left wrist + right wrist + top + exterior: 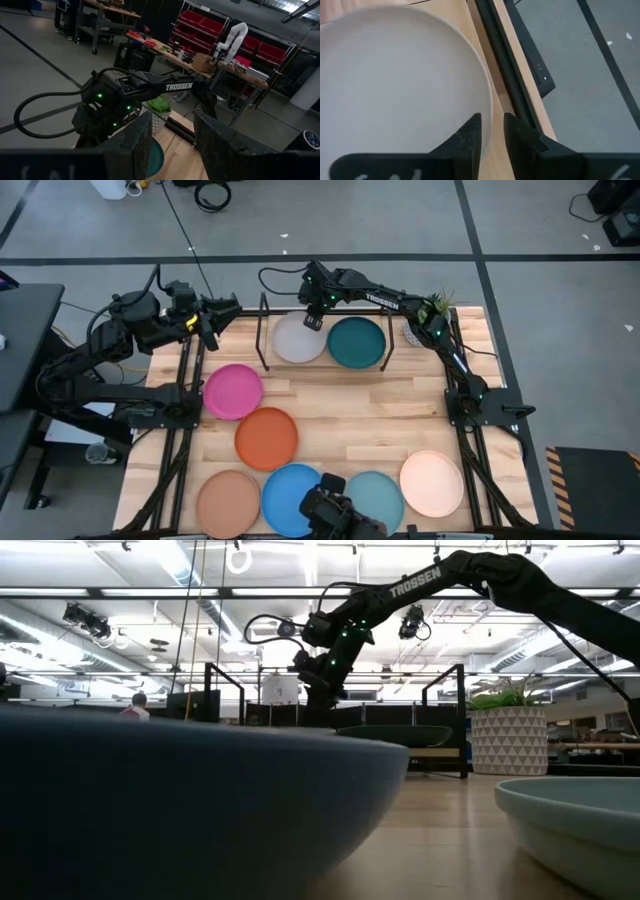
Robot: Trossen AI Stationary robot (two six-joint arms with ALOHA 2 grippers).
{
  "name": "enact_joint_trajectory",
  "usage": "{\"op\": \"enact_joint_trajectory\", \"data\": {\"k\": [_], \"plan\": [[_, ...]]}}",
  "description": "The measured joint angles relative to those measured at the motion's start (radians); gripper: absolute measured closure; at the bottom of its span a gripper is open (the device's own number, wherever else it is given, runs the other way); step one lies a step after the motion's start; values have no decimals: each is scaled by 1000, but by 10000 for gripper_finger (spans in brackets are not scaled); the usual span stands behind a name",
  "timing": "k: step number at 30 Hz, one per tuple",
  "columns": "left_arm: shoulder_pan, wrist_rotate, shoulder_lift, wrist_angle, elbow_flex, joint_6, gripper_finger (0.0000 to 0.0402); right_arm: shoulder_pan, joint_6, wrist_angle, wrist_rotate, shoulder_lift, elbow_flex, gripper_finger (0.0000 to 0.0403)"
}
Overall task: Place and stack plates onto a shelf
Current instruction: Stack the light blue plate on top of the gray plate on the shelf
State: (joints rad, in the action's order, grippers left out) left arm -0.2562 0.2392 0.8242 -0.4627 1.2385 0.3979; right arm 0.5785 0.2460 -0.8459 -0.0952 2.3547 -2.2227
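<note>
The pale grey plate [296, 340] and the dark teal plate [357, 343] lie side by side on the black shelf [265, 330] at the table's far edge. My right gripper [314, 318] reaches over from the right and stands at the grey plate's far rim, opening. My left gripper [207, 320] hovers open and empty at the far left corner. The magenta [233, 391], orange [267, 437], tan [228, 502], blue [290, 495], light teal [380, 495] and cream [432, 483] plates lie flat on the table. My right gripper [492, 131] is letting go of the pale grey plate at its far rim [489, 107], one finger [470, 135] inside the dish and one [520, 137] outside. The fingers come from above, pointing down. The plate lies flat on the shelf.
A potted green plant [437, 308] stands at the far right corner, beside the right arm. The shelf's upright posts [461, 720] rise around the two plates. Bare wood [380, 420] lies between the shelf and the near row of plates. A person [138, 705] shows far off in the room.
</note>
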Motion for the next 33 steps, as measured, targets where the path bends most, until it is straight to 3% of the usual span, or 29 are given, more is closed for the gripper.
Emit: {"op": "enact_joint_trajectory", "data": {"k": [6, 13, 15, 30, 33], "plan": [[0, -1, 0, 0, 0, 0, 249, 5, -22, -31, -5, -35, -28, 291], [0, -1, 0, -17, 0, 0, 249, -47, -51, -122, -212, -152, -72, 289], [0, -1, 0, -23, 0, 0, 249, -77, -59, -160, -221, -178, -72, 291], [18, -1, 0, -74, 0, 9, 249, -468, -43, -623, -319, -196, 9, 305], [25, 0, 0, -105, 0, 9, 249, -525, -64, -625, -319, -210, 52, 305]]}}
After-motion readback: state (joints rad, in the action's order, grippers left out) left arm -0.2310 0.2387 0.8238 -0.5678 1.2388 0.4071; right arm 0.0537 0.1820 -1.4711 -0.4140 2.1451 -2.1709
